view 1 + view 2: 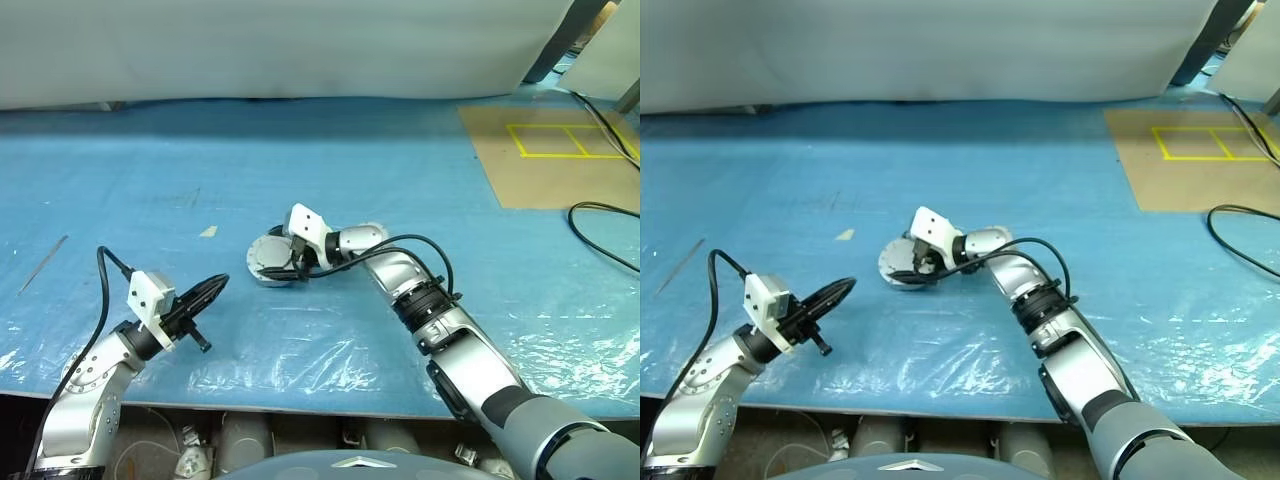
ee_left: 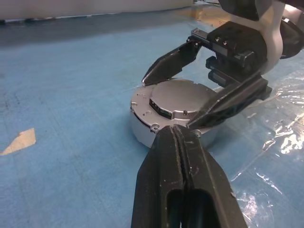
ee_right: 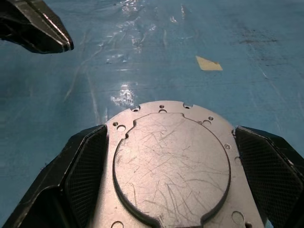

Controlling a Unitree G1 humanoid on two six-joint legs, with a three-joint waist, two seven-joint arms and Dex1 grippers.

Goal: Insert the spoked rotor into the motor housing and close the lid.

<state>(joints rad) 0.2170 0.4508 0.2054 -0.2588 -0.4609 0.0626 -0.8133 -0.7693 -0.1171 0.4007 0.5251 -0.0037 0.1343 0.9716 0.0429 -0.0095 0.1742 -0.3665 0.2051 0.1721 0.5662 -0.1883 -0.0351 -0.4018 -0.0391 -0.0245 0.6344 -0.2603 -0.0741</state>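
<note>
near the worktop's middle your lid [image 3: 172,164] sits flat on the housing [image 2: 142,130], right gripper [image 1: 290,262] jaws apart either side. left gripper [image 1: 200,300] jaws together, near the front edge. withdraw carelessly and a finger could drag the lid askew.

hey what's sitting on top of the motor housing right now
The lid lies flat on the motor housing, plain scratched grey face up. The open right tool straddles it, fingers at either side. Whatever is inside the housing is covered.
</note>
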